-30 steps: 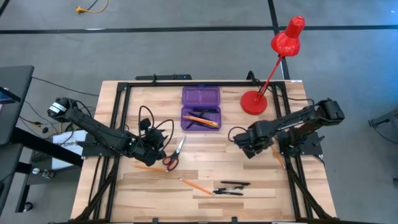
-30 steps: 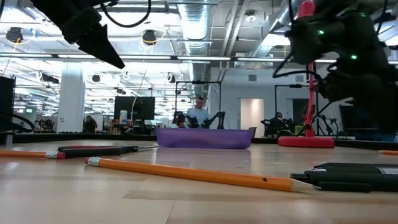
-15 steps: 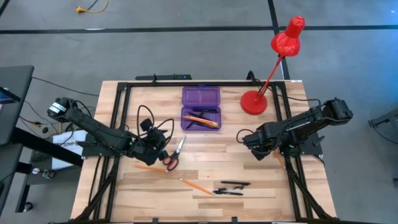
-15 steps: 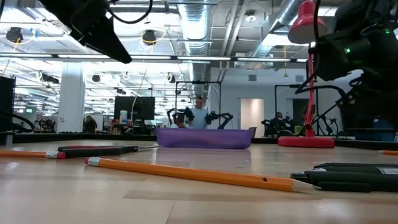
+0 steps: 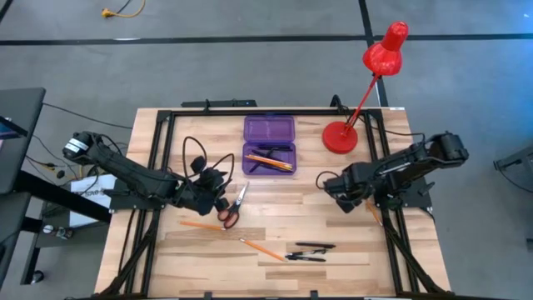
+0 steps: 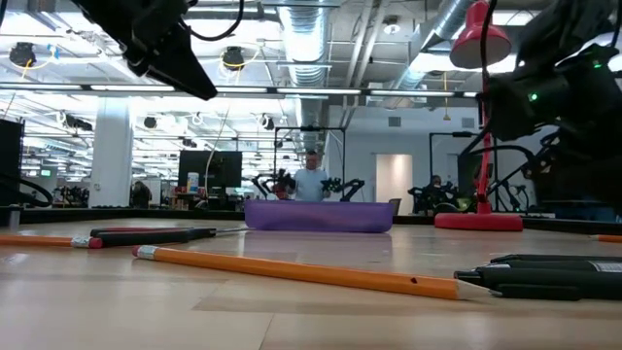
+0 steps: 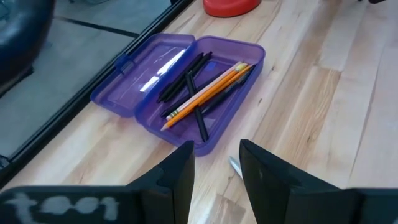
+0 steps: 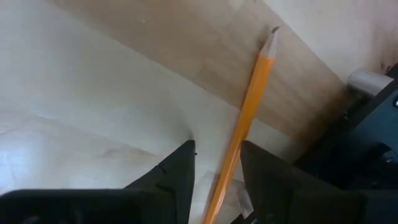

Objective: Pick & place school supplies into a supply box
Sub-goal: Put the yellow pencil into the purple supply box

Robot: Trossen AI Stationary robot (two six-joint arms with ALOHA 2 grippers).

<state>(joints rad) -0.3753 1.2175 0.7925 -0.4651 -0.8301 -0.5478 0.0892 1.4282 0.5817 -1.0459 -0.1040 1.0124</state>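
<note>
The purple supply box [image 5: 268, 157] lies open at the table's far middle, lid [image 5: 268, 130] flat behind it, with orange pencils and black pens [image 7: 205, 93] inside. Red-handled scissors [image 5: 232, 208] lie flat just right of my open left gripper [image 5: 218, 196], which hangs above the table with nothing between its fingers [image 7: 214, 180]. My right gripper [image 8: 217, 180] is open near the table's right edge, low and pointing steeply down. An orange pencil [image 8: 249, 106] lies on the wood and runs through the gap between its fingers; no touch shows. The ruler is out of view.
A red desk lamp stands with its base [image 5: 339, 137] at the far right. Two loose pencils [image 5: 201, 223] [image 5: 260, 248] and black pens [image 5: 306, 251] lie toward the near edge. A black frame rail [image 8: 360, 143] runs just beyond the pencil at the right edge.
My right gripper has come down toward the table and gone a little toward the table's right edge. The supplies and the box have kept their places.
</note>
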